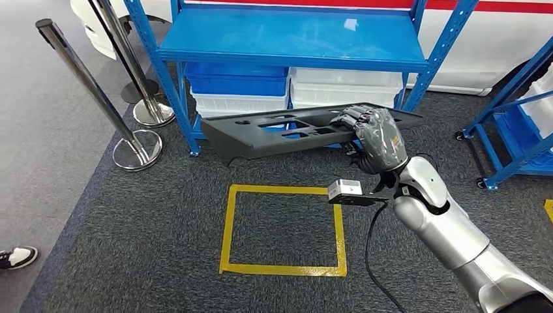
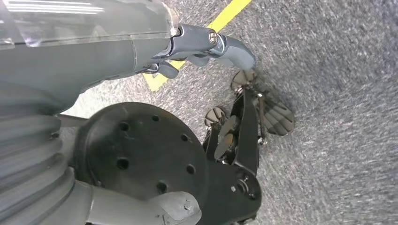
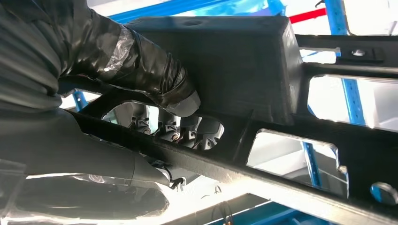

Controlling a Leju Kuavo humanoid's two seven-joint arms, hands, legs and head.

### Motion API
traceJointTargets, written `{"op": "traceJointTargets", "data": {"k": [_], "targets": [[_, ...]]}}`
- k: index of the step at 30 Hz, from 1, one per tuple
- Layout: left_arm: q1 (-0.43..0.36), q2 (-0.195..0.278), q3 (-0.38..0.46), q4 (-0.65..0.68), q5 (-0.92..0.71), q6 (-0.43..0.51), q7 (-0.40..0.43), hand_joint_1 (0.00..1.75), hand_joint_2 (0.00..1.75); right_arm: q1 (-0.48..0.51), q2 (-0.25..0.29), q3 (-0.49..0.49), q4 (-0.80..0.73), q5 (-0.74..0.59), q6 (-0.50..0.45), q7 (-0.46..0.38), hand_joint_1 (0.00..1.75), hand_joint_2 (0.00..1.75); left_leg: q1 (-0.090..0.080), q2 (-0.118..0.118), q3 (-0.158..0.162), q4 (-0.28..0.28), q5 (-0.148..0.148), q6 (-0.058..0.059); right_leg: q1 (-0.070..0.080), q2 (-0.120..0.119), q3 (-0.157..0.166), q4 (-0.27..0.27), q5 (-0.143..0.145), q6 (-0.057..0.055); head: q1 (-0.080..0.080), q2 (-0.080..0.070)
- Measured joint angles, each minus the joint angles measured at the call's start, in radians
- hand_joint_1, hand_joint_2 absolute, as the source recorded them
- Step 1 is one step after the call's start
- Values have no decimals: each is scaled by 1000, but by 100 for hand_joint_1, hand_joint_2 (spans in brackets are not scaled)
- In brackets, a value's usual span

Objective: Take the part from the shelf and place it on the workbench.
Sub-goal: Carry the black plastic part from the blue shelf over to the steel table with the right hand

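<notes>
The part is a long black plastic panel with several cutouts. It hangs roughly level in front of the blue shelf, off its boards and above the carpet. My right hand grips the panel near its right end. In the right wrist view the fingers wrap over a bar of the part and reach through a cutout. My left hand hangs beside my body over the carpet, holding nothing, thumb stretched out.
Blue and white bins sit on the shelf's lower board. Two metal stanchions stand at the left. A yellow tape square marks the carpet below the part. Another blue rack stands at the right. A person's shoe is at the lower left.
</notes>
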State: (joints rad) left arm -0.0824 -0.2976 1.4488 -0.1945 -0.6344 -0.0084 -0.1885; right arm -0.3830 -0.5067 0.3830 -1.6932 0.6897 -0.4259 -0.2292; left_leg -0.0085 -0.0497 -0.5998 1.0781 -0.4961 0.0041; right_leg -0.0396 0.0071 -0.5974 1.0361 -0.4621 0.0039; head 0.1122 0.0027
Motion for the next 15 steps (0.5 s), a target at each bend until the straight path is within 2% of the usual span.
{"op": "traceJointTargets", "data": {"k": [2,3,4,5,6,7,8,10,11,13,14,15], "targets": [[-1,0,0,0,0,0,0,0,175,0,0,0,0,0,0,0,175,175,5,29,-58,118,-59,-12,1,-21,1,-2,0,-7,0,0],[-1,0,0,0,0,0,0,0,175,0,0,1,0,0,0,0,175,175,8,35,-91,183,-82,-16,2,-31,1,-1,0,-8,0,0],[0,0,0,0,0,0,0,0,175,0,0,2,0,0,0,0,175,175,10,39,-114,226,-91,-18,2,-41,1,-1,0,-8,0,0],[1,0,0,0,0,0,0,0,175,0,0,3,0,0,0,0,175,175,11,41,-120,234,-81,-18,2,-51,1,-1,-1,-8,0,0],[1,0,0,0,0,0,0,0,175,0,0,4,0,0,0,0,175,175,12,45,-106,202,-54,-17,3,-61,2,-1,-1,-8,0,0],[1,0,0,0,0,0,0,0,175,0,0,5,0,0,0,0,175,175,12,55,-76,138,-16,-13,3,-71,4,-1,-2,-6,0,0],[1,1,0,0,0,0,0,0,175,0,0,5,0,0,0,0,175,175,8,79,-40,65,13,-7,5,-79,7,-1,-3,-4,0,0],[-1,1,0,0,0,0,-1,0,175,0,0,5,0,0,0,0,175,175,-3,116,4,-32,44,7,10,-95,9,-1,-5,4,0,0],[-1,1,0,0,0,0,-1,0,175,0,0,5,0,0,0,0,175,175,-8,124,7,-47,44,13,13,-105,10,-2,-5,9,0,0],[0,1,0,0,1,0,-1,0,175,0,0,6,0,0,-1,1,175,175,-7,101,6,-56,51,24,13,-122,15,-6,-5,21,0,0],[1,0,0,0,2,0,-1,0,175,0,0,7,0,0,-2,1,175,175,-4,89,9,-63,58,31,12,-112,15,-1,-14,26,0,0],[1,0,0,0,3,-1,-2,0,175,-1,-1,6,0,0,-2,1,175,175,-2,78,13,-71,64,38,10,-91,8,20,-33,29,0,0]]}}
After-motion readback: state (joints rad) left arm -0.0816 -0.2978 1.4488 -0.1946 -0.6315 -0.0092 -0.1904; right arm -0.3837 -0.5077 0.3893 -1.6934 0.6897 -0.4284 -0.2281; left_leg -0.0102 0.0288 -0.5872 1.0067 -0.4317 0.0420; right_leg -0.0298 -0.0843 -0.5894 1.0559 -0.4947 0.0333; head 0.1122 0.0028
